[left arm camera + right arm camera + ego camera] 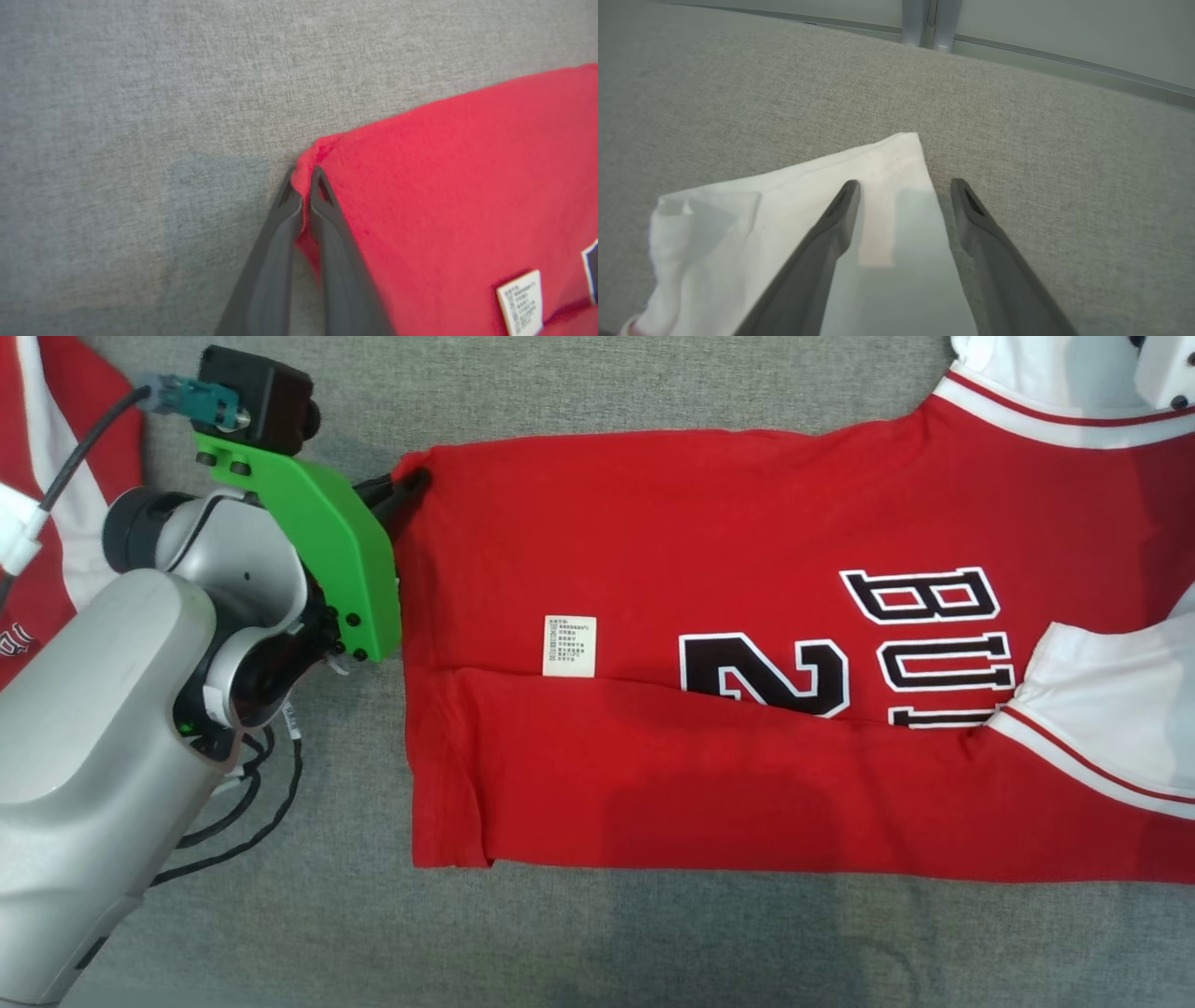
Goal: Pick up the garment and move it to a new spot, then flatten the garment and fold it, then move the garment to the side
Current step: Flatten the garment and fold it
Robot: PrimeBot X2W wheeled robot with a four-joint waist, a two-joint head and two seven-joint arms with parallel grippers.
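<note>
The red garment (653, 616) lies stretched left to right on the grey worktop (653, 943), with the left fingers (320, 196) pinched shut on its far left hem corner and the right fingers (840, 205) wide open over its white sleeve (761, 210), holding nothing.

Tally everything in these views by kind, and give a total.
Garments: 2, the spread red jersey and a red-and-white garment at the left edge
Care label: 1
Grippers: 2, left gripper and right gripper
Total: 5
</note>
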